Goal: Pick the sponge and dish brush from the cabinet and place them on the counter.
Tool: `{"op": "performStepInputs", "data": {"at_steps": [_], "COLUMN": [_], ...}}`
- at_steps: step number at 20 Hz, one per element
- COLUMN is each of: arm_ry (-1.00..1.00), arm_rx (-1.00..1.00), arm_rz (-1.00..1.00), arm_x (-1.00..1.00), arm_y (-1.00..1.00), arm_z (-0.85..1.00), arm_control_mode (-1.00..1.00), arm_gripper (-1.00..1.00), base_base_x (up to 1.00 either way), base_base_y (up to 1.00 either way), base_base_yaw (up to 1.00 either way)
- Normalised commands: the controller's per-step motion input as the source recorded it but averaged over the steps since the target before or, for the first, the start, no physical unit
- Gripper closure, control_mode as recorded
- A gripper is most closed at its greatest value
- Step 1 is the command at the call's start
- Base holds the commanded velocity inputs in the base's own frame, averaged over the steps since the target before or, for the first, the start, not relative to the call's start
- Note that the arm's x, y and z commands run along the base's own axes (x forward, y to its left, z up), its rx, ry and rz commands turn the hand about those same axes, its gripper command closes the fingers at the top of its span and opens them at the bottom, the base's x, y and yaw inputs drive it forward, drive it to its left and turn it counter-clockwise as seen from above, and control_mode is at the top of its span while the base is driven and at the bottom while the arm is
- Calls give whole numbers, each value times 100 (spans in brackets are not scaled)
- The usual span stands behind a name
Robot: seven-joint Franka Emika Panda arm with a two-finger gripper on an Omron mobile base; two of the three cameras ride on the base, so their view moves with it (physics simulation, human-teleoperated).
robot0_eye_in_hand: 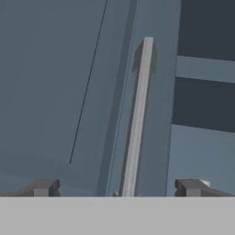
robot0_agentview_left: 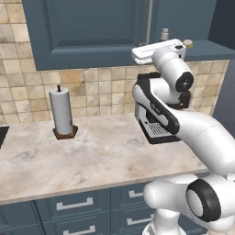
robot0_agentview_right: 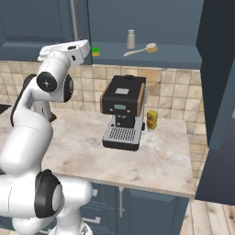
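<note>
right now the claw (robot0_eye_in_hand: 117, 188) is spread wide and holds nothing, facing the closed cabinet (robot0_agentview_left: 92, 27) door with its long silver bar handle (robot0_eye_in_hand: 137, 119) running upright between the two tips. the sponge (robot0_agentview_right: 95, 51) and dish brush (robot0_agentview_right: 140, 49) lie on the open shelf off to the arm's right, the brush's stick running roughly along the shelf front, a grey shaker (robot0_agentview_right: 131, 39) behind it. neither is on the bench (robot0_agentview_left: 92, 151) yet. no writing or brand can be read anywhere
</note>
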Motion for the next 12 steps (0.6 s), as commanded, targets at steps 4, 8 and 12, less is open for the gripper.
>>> {"op": "performStepInputs", "data": {"at_steps": [4,8,12], "arm_ry": [0,0,0], "arm_rx": [0,0,0], "arm_rz": [0,0,0], "arm_x": [34,35,36], "arm_y": [-5,-1,0], "arm_z": [0,0,0], "arm_control_mode": [-100,-100,-100], "arm_gripper": [-100,-100,-100], "base_base_x": [0,0,0], "base_base_y": [0,0,0], "base_base_yaw": [0,0,0]}}
